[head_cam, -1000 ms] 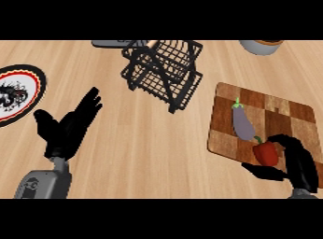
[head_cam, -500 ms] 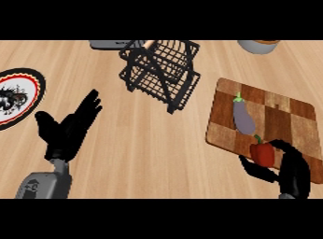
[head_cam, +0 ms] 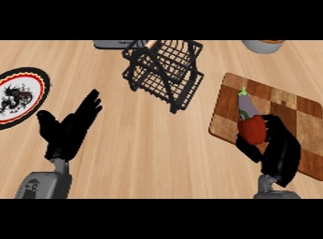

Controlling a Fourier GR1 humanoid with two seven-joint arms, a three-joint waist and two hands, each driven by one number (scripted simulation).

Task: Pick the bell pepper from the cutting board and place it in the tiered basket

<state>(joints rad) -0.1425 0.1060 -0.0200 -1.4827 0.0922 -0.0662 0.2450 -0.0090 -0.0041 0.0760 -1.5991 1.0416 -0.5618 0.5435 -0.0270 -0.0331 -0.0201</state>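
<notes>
The black right hand curls its fingers around the red bell pepper, over the brown checkered wooden cutting board. A purple eggplant lies just at 12 o'clock from it. The black wire tiered basket stands at 10 o'clock on the wooden desk. The black left hand rests open at 9 o'clock, beside a round patterned plate.

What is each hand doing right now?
Left hand: open, holding nothing.
Right hand: fingers curled round the red bell pepper.
</notes>
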